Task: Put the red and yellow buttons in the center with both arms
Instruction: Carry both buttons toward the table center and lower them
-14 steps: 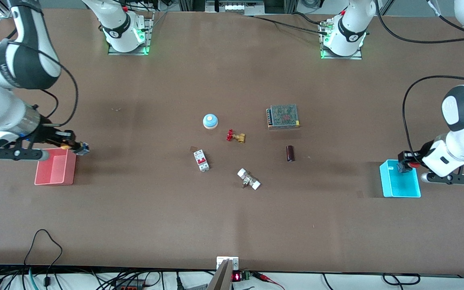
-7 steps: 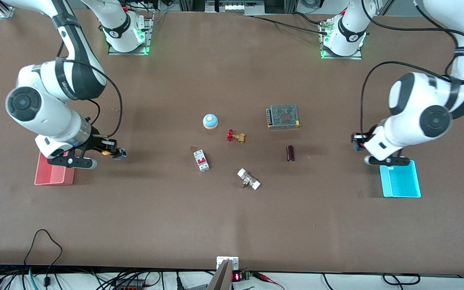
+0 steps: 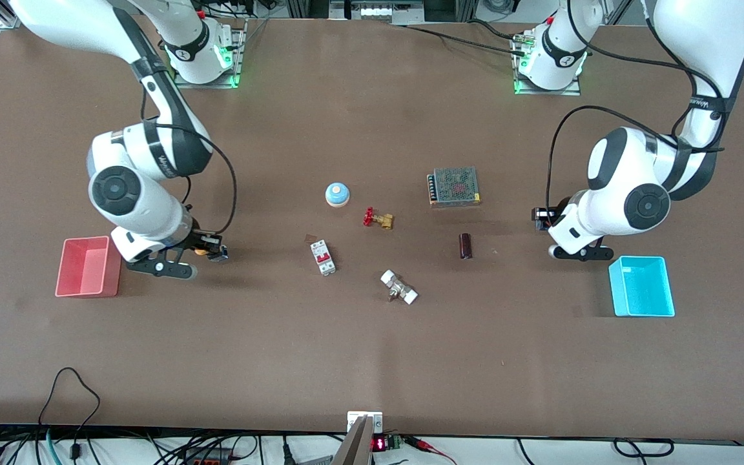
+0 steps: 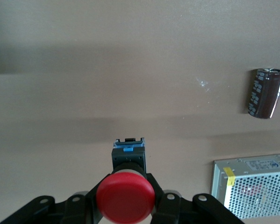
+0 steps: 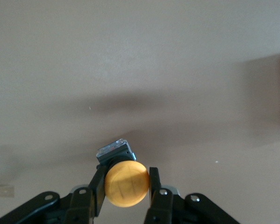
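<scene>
My left gripper (image 3: 543, 217) hangs over the bare tabletop between the dark capacitor (image 3: 465, 246) and the cyan bin (image 3: 642, 287). In the left wrist view the left gripper (image 4: 125, 201) is shut on the red button (image 4: 125, 197); its red cap does not show in the front view. My right gripper (image 3: 210, 249) hangs over the table between the pink bin (image 3: 88, 268) and the circuit breaker (image 3: 323, 257). In the right wrist view the right gripper (image 5: 125, 181) is shut on the yellow button (image 5: 125, 183); a bit of its orange cap (image 3: 199, 251) shows in the front view.
Around the table's middle lie a blue-domed button (image 3: 337, 194), a brass valve with a red handle (image 3: 378, 219), a white fitting (image 3: 399, 287) and a metal mesh power supply (image 3: 454, 186). The capacitor (image 4: 265, 93) and power supply (image 4: 256, 186) show in the left wrist view.
Both arms have swung inward from their bins toward the table's middle, each carrying its button. The pink and cyan bins now stand uncovered.
</scene>
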